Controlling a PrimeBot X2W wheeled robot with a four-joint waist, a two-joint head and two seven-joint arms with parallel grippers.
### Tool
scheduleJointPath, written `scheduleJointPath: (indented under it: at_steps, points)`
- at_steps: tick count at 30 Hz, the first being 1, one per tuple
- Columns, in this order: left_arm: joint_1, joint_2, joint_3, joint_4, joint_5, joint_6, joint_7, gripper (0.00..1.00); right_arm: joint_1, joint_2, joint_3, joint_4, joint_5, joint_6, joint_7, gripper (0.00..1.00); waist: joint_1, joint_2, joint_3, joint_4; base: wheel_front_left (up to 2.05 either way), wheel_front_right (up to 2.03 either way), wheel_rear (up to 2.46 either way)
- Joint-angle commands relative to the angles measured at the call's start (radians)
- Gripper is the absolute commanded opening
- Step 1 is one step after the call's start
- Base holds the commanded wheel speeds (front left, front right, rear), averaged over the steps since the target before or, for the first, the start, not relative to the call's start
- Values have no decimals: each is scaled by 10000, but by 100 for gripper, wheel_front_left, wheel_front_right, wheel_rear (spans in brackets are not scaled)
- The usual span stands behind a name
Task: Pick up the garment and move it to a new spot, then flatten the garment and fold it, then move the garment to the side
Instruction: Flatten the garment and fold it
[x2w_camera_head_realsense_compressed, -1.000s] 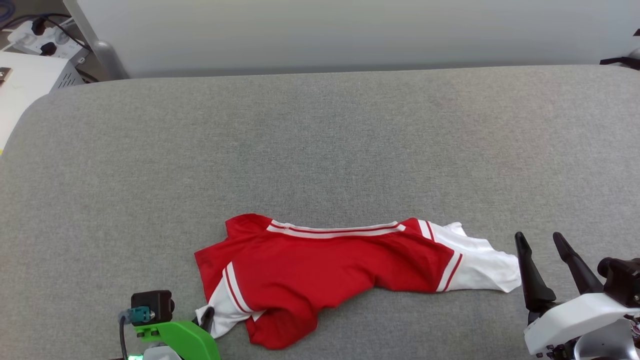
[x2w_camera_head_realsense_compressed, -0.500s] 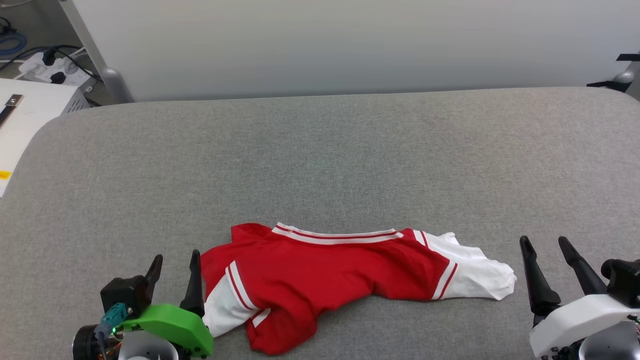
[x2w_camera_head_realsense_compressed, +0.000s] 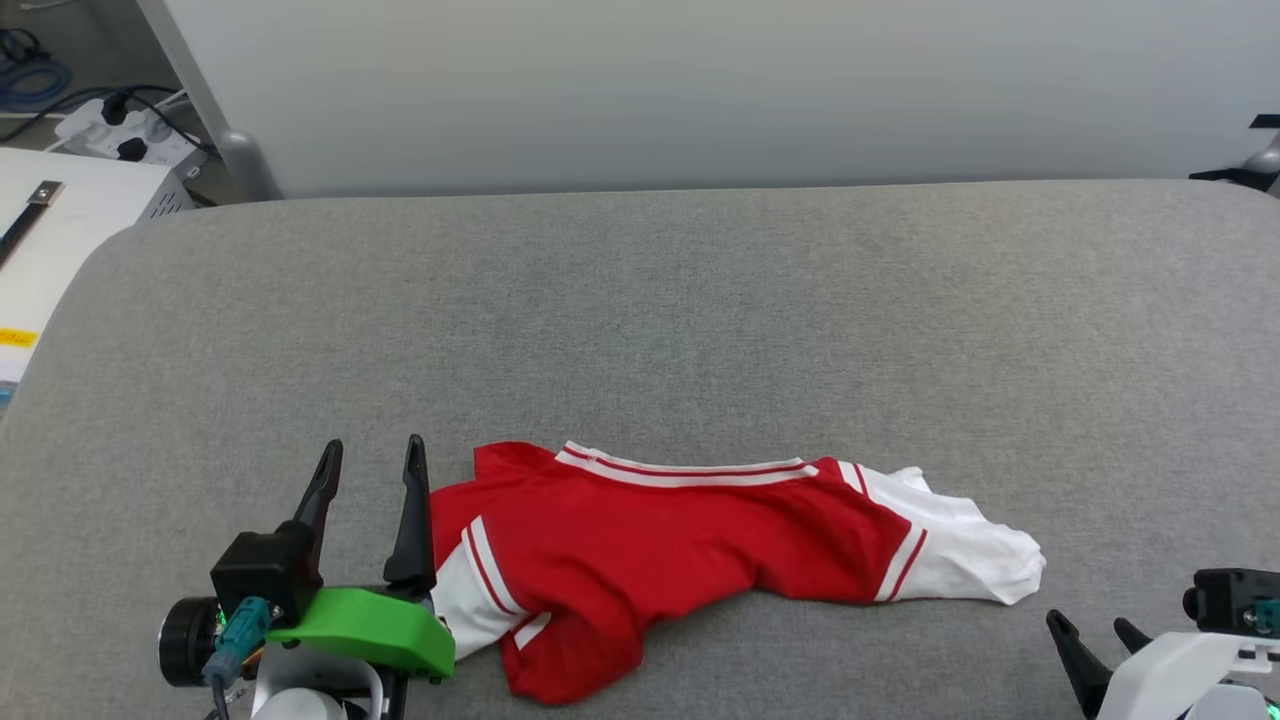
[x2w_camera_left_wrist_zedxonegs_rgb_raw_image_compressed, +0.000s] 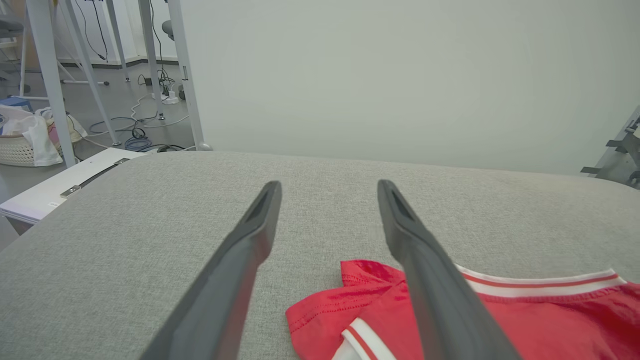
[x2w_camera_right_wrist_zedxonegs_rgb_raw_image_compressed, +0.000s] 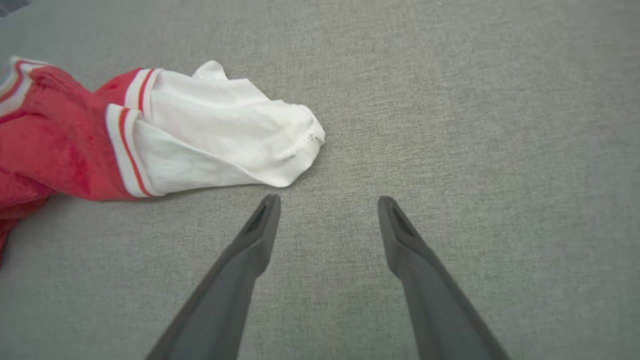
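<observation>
**Stage of the task, judged from how the cloth lies.** The shirt (x2w_camera_head_realsense_compressed: 690, 560) is seen resting on the near middle of the grey padded surface (x2w_camera_head_realsense_compressed: 640, 300). It is bunched into a long crumpled strip running left to right, with one white sleeve (x2w_camera_head_realsense_compressed: 965, 560) trailing at its right end and another tucked at its left end. It is held by neither arm. The left gripper (x2w_camera_head_realsense_compressed: 373, 445) is shown at the shirt's left edge with its two dark fingers spread apart and nothing between them. Its inner finger is seen just beside the red cloth, and whether the two touch cannot be told. The right gripper (x2w_camera_head_realsense_compressed: 1087, 622) is likewise spread and empty, low at the near right, near the white sleeve but apart from it. Whether the move to a new spot has been made cannot be read from the pictures. The shirt is plainly neither flattened nor folded, so smoothing, folding and the final move to the side are judged to be left. The surface is a wide, evenly woven grey pad with rounded far corners. Behind it a pale plain wall panel (x2w_camera_head_realsense_compressed: 700, 90) is seen. At the far left are a white cabinet (x2w_camera_head_realsense_compressed: 60, 220) and a power strip (x2w_camera_head_realsense_compressed: 120, 135) with cables, and the left wrist view adds metal frame legs (x2w_camera_left_wrist_zedxonegs_rgb_raw_image_compressed: 50, 75) and a basket (x2w_camera_left_wrist_zedxonegs_rgb_raw_image_compressed: 20, 147).
</observation>
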Motion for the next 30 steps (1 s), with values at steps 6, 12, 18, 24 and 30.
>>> scheduleJointPath:
  at_steps: [6, 12, 18, 24, 30]
  points:
    - [-40, -282, -68, -155, 205, -87, -60, 100, -1249, -941, 652, 901, 661, -6, 1051, 100, 0, 0, 413, 536, 0, 0, 0]
    - [-236, -514, 20, -109, 310, -232, -62, 100, -2382, -1717, 1472, 1881, 976, -6, 1785, 100, 0, 0, 902, 935, 0, 0, 0]
    - [-278, -665, 196, 112, 346, -399, -63, 100, -2679, -1973, 2123, 3154, 1427, -6, 2639, 100, 0, 0, 1185, 1266, 0, 0, 0]
    - [-158, -454, 376, 432, 42, -618, 178, 100, -2529, -1815, 2415, 3663, 1943, -6, 3184, 0, 0, 0, 1237, 1276, 0, 0, 0]
    - [-18, 189, 337, 519, -483, -1108, 1473, 100, -2585, -1815, 2098, 3423, 1986, -6, 2798, 0, 0, 0, 988, 1024, 0, 0, 0]
